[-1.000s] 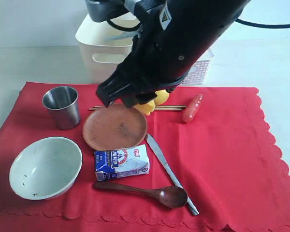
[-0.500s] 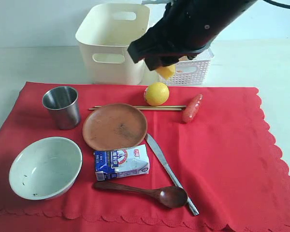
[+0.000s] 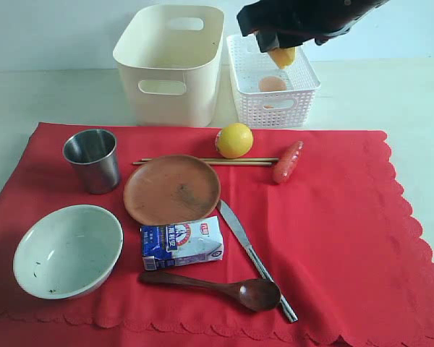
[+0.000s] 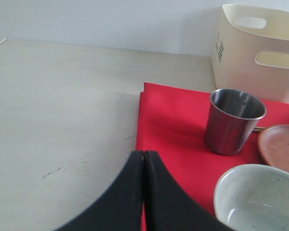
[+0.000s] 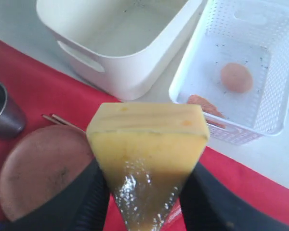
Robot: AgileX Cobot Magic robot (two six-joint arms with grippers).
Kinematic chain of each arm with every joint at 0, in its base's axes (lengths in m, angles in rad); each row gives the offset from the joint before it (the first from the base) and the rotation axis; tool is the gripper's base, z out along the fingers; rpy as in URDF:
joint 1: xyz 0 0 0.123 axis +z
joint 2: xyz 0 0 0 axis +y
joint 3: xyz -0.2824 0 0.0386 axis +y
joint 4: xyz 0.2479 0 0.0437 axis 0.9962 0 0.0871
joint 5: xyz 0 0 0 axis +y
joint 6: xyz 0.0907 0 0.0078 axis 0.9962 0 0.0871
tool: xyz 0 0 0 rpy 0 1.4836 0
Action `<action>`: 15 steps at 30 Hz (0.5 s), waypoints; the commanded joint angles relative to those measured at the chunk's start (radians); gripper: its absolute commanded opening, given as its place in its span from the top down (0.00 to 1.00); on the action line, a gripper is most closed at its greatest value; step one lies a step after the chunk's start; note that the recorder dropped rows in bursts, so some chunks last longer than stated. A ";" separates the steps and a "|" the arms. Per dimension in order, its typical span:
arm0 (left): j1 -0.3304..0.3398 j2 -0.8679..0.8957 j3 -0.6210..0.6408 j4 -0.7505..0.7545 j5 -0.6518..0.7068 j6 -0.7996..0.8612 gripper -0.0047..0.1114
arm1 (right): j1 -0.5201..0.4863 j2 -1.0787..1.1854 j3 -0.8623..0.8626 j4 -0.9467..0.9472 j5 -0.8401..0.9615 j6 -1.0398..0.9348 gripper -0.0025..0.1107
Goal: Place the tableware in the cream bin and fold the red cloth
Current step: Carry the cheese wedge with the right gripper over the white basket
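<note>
ok so my right jaws are partway open and clamped on the cheese wedge (image 3: 282, 56), one pad on each side of it, point down; they're hanging over the white lattice basket (image 3: 304, 90), which has the egg (image 3: 273, 84) in it; none of the tableware is anywhere near these jaws

the cream bin (image 3: 170, 101) sits just beside the basket on the counter (image 3: 390, 94), and I can't see anything inside it; the red cloth (image 3: 333, 231) lies flat and unfolded in front of both bins

everything I'm meant to clear is on the cloth, well apart from the right jaws: steel cup (image 3: 92, 159) upright, brown plate (image 3: 172, 189) next to it, bowl (image 3: 67, 249) at the near corner, chopsticks (image 3: 202, 161) lying along the plate's far rim, knife (image 3: 246, 249) running from the plate's edge toward the near hem, spoon (image 3: 217, 285) with its bowl touching the knife; lemon (image 3: 233, 139), sausage (image 3: 288, 160) and milk carton (image 3: 182, 243) are on there too

my left jaws are pressed fully together with nothing in them, over the cloth's edge on the cup side; the cup and bowl are near them but not touching
</note>
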 commanded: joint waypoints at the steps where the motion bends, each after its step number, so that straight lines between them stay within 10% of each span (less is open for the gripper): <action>1: 0.004 -0.006 0.003 -0.005 -0.009 0.000 0.96 | -0.044 0.030 -0.003 0.000 -0.076 -0.008 0.98; 15: 0.004 -0.006 0.003 -0.005 -0.009 0.000 0.96 | -0.109 0.275 -0.237 0.006 -0.148 -0.014 0.98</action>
